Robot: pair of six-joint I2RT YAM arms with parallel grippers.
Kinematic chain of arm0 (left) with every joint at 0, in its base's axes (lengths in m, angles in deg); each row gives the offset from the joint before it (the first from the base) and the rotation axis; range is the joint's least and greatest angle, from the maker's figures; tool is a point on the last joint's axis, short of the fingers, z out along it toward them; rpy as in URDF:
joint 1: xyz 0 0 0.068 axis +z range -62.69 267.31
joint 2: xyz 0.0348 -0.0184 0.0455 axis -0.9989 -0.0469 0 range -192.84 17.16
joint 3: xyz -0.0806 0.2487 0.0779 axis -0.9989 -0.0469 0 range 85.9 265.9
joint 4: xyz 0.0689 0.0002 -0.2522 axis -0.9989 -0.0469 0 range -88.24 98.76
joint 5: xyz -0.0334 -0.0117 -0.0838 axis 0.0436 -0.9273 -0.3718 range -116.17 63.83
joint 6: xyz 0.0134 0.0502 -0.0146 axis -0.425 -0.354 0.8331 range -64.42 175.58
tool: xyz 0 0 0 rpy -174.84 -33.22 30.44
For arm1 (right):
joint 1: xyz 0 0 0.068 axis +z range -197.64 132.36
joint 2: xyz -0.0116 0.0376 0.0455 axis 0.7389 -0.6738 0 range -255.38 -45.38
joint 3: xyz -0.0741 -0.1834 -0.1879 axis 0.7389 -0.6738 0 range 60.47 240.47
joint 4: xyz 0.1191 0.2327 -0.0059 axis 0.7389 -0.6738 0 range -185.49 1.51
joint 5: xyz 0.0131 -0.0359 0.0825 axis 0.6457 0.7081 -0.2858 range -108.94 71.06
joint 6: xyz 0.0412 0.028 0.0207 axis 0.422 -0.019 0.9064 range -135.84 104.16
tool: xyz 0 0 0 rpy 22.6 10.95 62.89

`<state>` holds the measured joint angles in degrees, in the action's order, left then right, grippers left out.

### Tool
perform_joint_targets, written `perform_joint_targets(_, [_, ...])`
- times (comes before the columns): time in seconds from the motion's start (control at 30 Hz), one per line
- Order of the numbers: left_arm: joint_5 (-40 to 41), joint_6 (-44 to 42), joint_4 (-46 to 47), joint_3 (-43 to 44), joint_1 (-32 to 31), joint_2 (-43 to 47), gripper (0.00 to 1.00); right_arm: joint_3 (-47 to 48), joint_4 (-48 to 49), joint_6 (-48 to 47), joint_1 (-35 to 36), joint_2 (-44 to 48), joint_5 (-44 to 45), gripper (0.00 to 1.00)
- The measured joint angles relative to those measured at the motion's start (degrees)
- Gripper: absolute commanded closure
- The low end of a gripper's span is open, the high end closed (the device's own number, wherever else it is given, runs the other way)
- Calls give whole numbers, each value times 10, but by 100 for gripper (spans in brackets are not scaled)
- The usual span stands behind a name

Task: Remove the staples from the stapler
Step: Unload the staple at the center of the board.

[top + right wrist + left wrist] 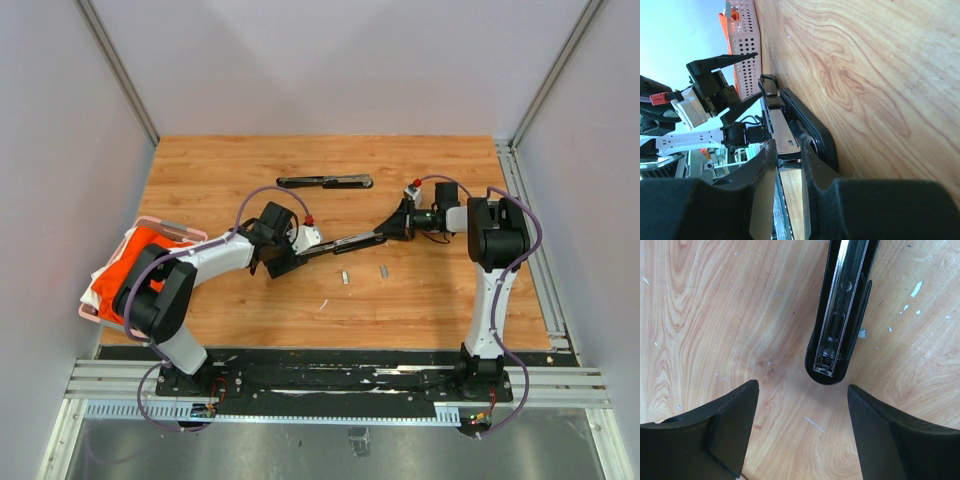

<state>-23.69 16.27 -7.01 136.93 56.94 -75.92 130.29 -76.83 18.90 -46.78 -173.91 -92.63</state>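
Top external view: the right gripper [788, 150] is clamped tight on one end of the stapler [340, 242], which lies across the middle of the table [200, 180]. The left gripper [802, 387] has its fingers spread wide, with the stapler's other end just past the tips. A couple of staples [345, 277] lie loose just on the near side of it, and a second stapler [325, 181] sits further back.

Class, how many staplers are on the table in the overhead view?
2. The far stapler lies alone toward the back; the near stapler is at mid-table, gripped by the right arm's fingers.
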Motion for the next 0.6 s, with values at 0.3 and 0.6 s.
perform_joint_targets(0.3, [-37, 12, -7, 66, -14, -12, 21, 0, -2, 0, 0, 8, 10, 77])
perform_joint_targets(0.6, [-40, 34, 15, 88, -54, -79, 22, 0, -34, -21, 0, 28, 45, 64])
